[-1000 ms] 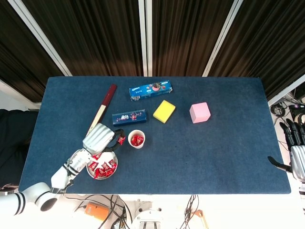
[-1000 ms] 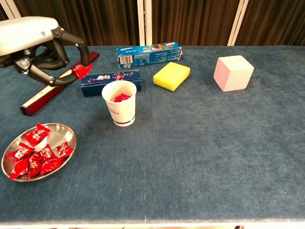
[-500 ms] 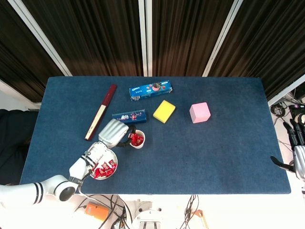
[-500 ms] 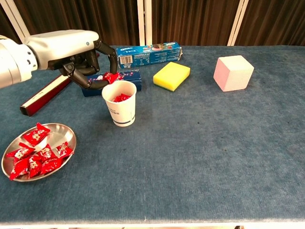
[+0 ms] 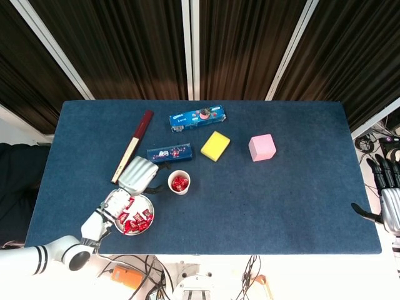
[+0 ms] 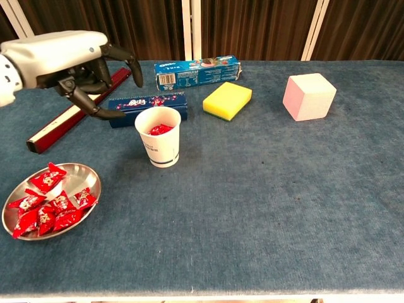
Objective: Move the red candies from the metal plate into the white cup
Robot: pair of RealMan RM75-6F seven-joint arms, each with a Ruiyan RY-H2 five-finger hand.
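Note:
The white cup [image 6: 158,136] [image 5: 179,182] stands left of the table's middle with red candies [image 6: 160,129] inside. The metal plate [image 6: 86,178] [image 5: 148,202] lies near the front left edge and carries several red candies [image 6: 47,202] [image 5: 134,220]. My left hand [image 6: 82,68] [image 5: 139,174] hovers to the left of the cup and behind the plate, fingers apart and empty. My right hand [image 5: 387,190] shows only in the head view, off the table's right edge, fingers spread and holding nothing.
Behind the cup lies a small blue box [image 6: 146,106]. A dark red stick [image 6: 66,120] runs diagonally on the left. Further back are a long blue box [image 6: 197,71], a yellow sponge [image 6: 227,100] and a pink cube [image 6: 308,96].
My left hand carried a red candy to the cup, let it go there, and has drawn back to the left, empty. The right hand stayed put.

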